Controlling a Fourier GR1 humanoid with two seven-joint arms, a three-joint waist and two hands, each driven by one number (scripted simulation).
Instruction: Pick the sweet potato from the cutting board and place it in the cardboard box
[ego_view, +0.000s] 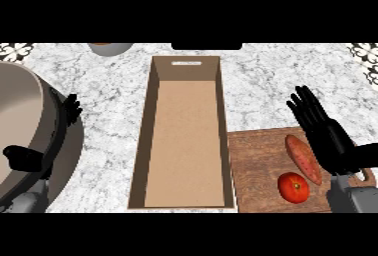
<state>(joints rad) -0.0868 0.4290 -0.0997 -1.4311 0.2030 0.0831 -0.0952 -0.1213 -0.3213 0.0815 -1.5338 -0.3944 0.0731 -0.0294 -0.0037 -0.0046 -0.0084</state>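
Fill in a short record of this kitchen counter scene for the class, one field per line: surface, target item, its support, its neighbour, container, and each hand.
surface: marble counter
target item: sweet potato, lying on the board, not yet lifted
support: wooden cutting board, right of the box
neighbour: red tomato, on the same board, nearer the robot
container: long cardboard box, open on top, nothing inside
right hand: open, fingers straight, just right of the sweet potato
left hand: open, at the left, beside a large grey bowl

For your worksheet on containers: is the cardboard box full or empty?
Empty: the cardboard box shows only its bare floor; the sweet potato lies on the cutting board.
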